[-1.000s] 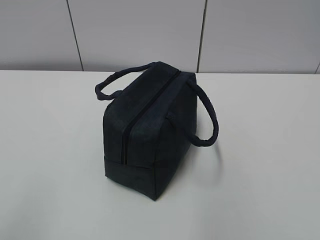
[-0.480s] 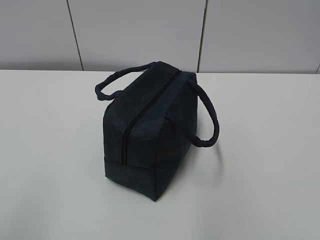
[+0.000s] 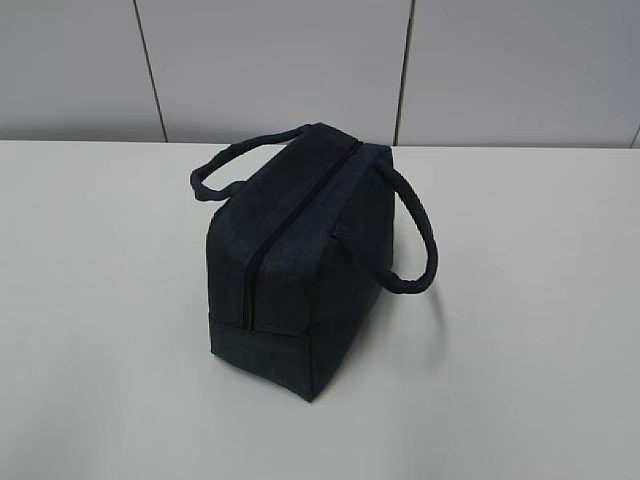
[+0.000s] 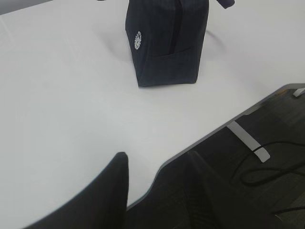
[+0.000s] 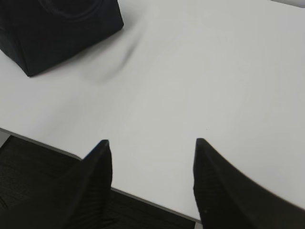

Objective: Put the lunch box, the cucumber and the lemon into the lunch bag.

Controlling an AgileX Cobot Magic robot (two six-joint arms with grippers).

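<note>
Both grippers — left (image 4: 157,162), right (image 5: 151,143) — hung spread apart and empty over the table's (image 3: 530,300) near edge. Farther in, the bag (image 3: 290,260) stood upright mid-table, zipped shut, handles drooping either side.

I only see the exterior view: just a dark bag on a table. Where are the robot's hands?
Observer: Both are outside your picture. The left gripper hangs over the near edge of the table, jaws apart and empty.
Operator: And the other one?
Observer: The right gripper is open and empty too, with the lunch bag ahead to its left.
Operator: Anything on the bag I miss?
Observer: A small white logo on one side.
</note>
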